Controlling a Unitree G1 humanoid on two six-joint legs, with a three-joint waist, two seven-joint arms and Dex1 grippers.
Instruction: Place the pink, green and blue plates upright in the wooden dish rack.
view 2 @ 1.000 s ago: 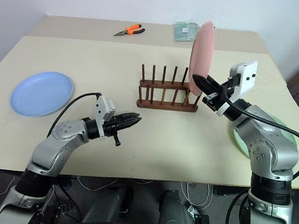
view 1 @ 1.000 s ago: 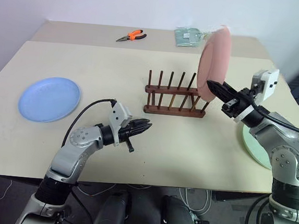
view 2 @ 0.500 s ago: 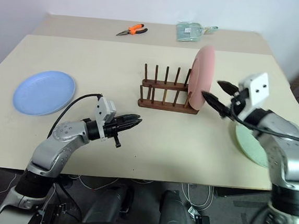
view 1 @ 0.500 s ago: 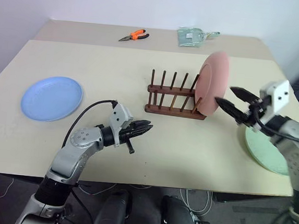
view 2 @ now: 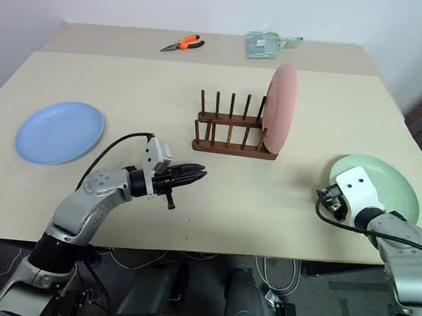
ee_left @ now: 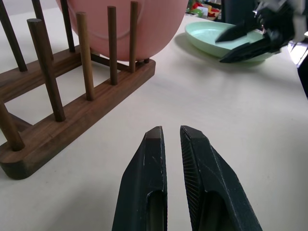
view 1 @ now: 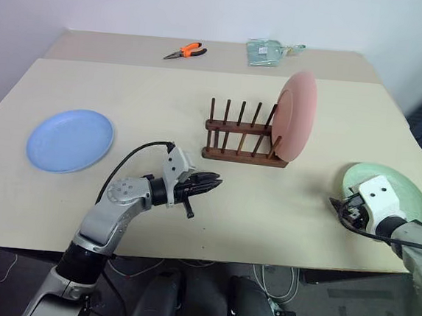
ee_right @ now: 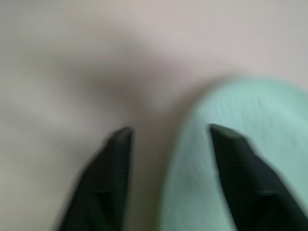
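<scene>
Standing upright, the salmon pink round plate [view 1: 296, 118] is resting in the dark wooden peg rack's [view 1: 243, 141] end slot; the right tool [ee_right: 168, 159], spread wide, is straddling the mint green plate's [view 1: 400, 191] rim on the bench [view 1: 265, 214]; the left tool [ee_left: 169, 139] is hanging nearly closed, empty; the light blue plate [view 1: 70, 140] is lying flat, well apart.

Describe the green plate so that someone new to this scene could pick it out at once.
Start at the beige table and find the wooden dish rack near its middle, with the pink plate standing upright at one end. The green plate lies flat at the table's right edge, beside the right gripper. It alone is mint green; the other flat plate, the blue plate, lies far left.
</scene>
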